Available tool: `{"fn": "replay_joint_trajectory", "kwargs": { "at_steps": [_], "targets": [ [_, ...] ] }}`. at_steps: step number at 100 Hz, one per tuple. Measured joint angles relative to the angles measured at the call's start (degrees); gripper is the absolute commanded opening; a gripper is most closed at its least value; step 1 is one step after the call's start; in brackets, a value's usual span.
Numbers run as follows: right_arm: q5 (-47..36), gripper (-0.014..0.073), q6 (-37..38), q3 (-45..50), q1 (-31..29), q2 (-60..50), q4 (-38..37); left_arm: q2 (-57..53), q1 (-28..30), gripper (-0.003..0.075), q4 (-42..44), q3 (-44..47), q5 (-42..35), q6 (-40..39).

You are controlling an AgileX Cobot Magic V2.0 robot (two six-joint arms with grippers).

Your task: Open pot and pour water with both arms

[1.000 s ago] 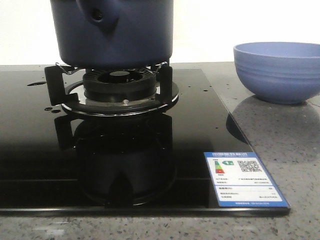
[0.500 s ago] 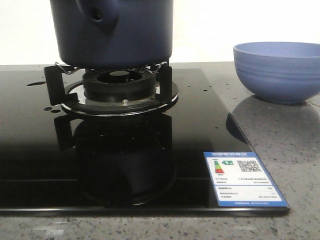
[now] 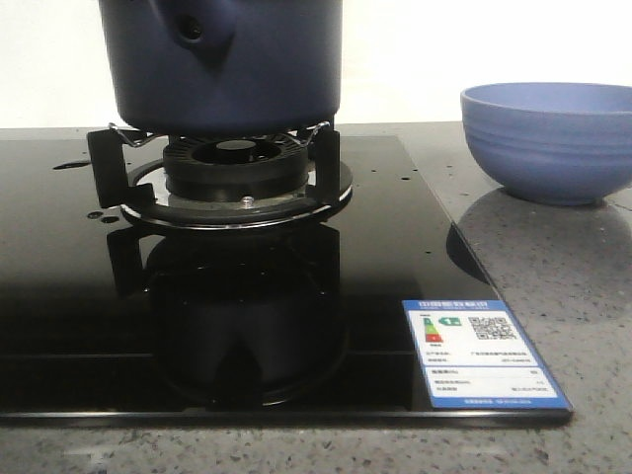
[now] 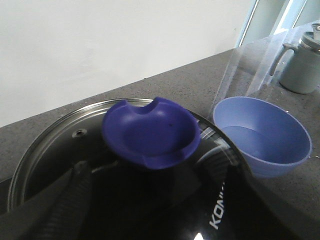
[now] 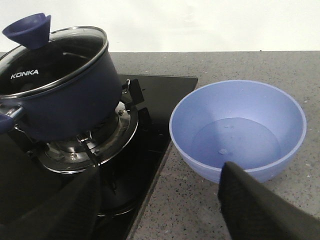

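pot (image 3: 222, 64) top cut off in front view, energy label (image 3: 482, 353) print too small to read, both grippers' tips blurred in wrist views

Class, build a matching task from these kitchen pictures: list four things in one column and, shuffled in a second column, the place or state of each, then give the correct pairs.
Things:
1. pot
2. glass lid
3. light blue bowl
4. energy label

Places or states:
A. stuck on the near right corner of the black hob
B. standing on the burner's supports
C. on the grey counter, to the right of the hob
D. closed over the pot, with a blue knob on top

Pairs: 1-B, 2-D, 3-C, 4-A
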Motion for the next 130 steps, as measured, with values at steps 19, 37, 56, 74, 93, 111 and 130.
{"fn": "replay_joint_trajectory", "kwargs": {
  "at_steps": [19, 37, 56, 74, 93, 111, 130],
  "targets": [
    [0.0, 0.0449, 0.0, 0.0, 0.0, 0.0, 0.0, 3.6, -0.1, 0.0505, -0.2, -2.6, 0.2, 0.6],
    [0.0, 0.0449, 0.0, 0.0, 0.0, 0.0, 0.0, 6.5, -0.1, 0.0505, -0.6, -5.1, 0.2, 1.5],
    [0.0, 0.0449, 0.0, 0.0, 0.0, 0.0, 0.0, 9.1, -0.9, 0.0505, -2.0, -6.6, 0.2, 3.2],
    [0.0, 0.0449, -0.1, 0.0, 0.0, 0.1, 0.0, 10.6, -1.4, 0.047, -2.1, -7.4, -0.1, 3.7],
    [0.0, 0.0449, -0.1, 0.0, 0.0, 0.1, 0.0, 10.7, -1.5, 0.0365, -2.1, -7.4, -0.1, 3.8],
    [0.0, 0.0449, -0.1, 0.0, 0.0, 0.1, 0.0, 10.7, -1.5, 0.036, -2.2, -7.4, -0.1, 3.8],
    [0.0, 0.0449, -0.1, 0.0, 0.0, 0.1, 0.0, 10.4, -1.5, 0.036, -2.1, -7.5, 0.0, 3.9]
  ]
}}
